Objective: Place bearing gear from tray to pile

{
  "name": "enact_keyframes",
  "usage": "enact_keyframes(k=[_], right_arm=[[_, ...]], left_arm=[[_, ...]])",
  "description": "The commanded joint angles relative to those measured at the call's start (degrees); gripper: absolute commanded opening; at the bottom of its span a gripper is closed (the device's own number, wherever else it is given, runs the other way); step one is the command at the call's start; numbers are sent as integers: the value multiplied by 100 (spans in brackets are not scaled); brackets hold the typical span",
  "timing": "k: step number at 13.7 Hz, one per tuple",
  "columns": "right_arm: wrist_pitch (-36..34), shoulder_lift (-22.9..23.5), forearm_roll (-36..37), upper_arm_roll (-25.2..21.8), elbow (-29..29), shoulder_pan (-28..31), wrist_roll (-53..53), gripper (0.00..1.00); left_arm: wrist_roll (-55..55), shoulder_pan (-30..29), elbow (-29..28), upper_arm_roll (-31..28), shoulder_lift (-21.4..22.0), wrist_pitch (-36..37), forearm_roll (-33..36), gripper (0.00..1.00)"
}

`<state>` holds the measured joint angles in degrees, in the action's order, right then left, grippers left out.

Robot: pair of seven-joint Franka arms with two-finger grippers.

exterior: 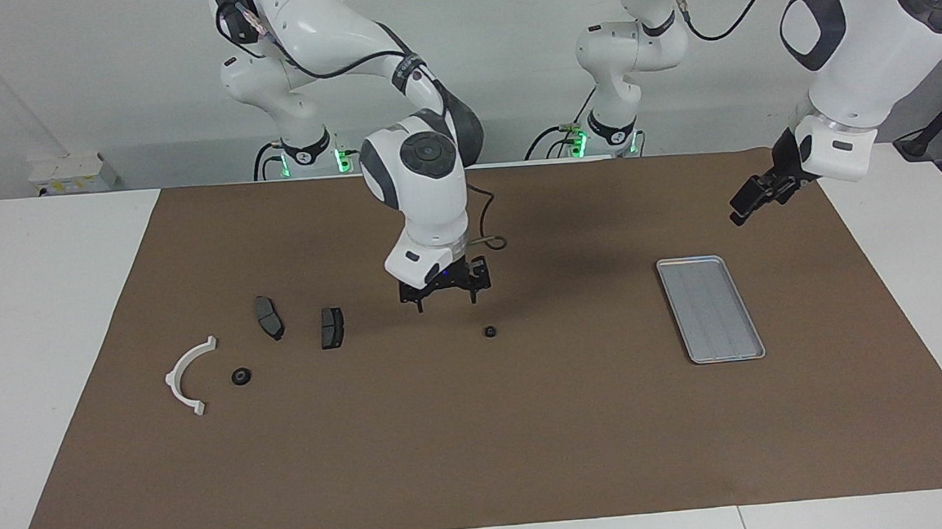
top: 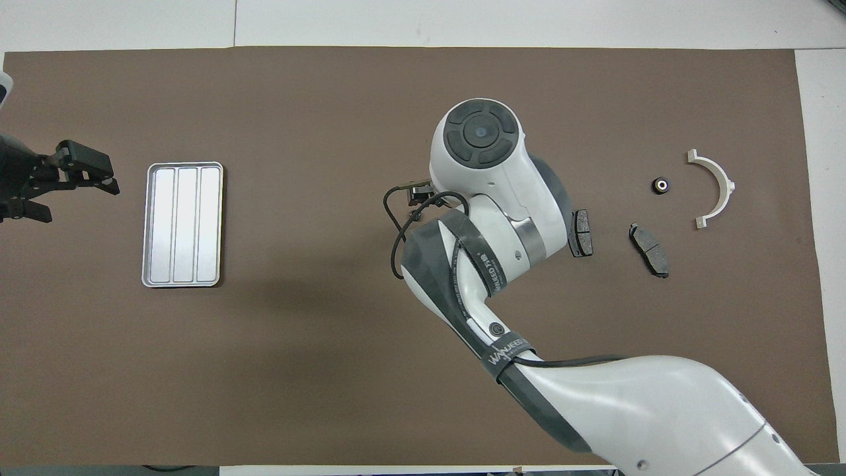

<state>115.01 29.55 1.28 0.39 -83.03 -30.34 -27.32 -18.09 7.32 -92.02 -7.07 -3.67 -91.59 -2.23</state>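
worktop (exterior: 49,323): we see a white surface under a wide brown mat (exterior: 482,444), and we place everything by the tray.
right arm (exterior: 425,177): it comes from its own base and reaches to the middle of the mat, well away from the tray toward the right arm's end.
left arm (exterior: 858,36): raised above the mat's edge at the left arm's end of the worktop; it has just moved there.
tray (exterior: 711,309): a flat silvery metal tray with a raised rim and lengthwise ribs, lying flat on the mat toward the left arm's end; we see nothing in it.
right hand (exterior: 445,297): it points down over bare mat, with one gear just beside it on the tray's side; its fingers stand apart and hold nothing.
left hand (exterior: 753,198): up in the air over the mat near the tray; its fingers are apart and hold nothing.
pile: loose parts well apart from the tray, at the right arm's end.
white bracket (exterior: 188,377): a half ring, the part lying farthest from the tray.
brake pads: two dark pieces, one (exterior: 332,328) closer to the tray than the other (exterior: 269,317).
gear in the pile (exterior: 241,377): small, dark and round, just beside the bracket.
gear at mid-mat (exterior: 491,331): the same kind, alone on the mat between the tray and the pile, touching neither.
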Motion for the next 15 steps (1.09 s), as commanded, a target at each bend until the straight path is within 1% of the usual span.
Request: enact_keyframes(k=[1, 3, 5, 7, 10, 15], right_arm=[[29, 875, 92, -12, 1068, -235, -483, 96], [257, 1122, 92, -12, 1263, -236, -528, 96], [433, 1228, 109, -3, 1220, -219, -485, 96], [566, 1220, 48, -3, 1123, -148, -292, 96], [522, 1185, -22, 5, 965, -122, -265, 96], [513, 904, -57, 32, 289, -104, -151, 96]], left_arm=[[104, -194, -483, 126, 392, 1, 65, 100], [261, -397, -632, 293, 542, 132, 65, 100], [420, -441, -712, 294, 569, 28, 65, 100], [473, -459, -721, 294, 569, -87, 65, 100], [438, -450, -748, 294, 560, -280, 65, 100], [464, -415, -800, 303, 569, -263, 65, 100]])
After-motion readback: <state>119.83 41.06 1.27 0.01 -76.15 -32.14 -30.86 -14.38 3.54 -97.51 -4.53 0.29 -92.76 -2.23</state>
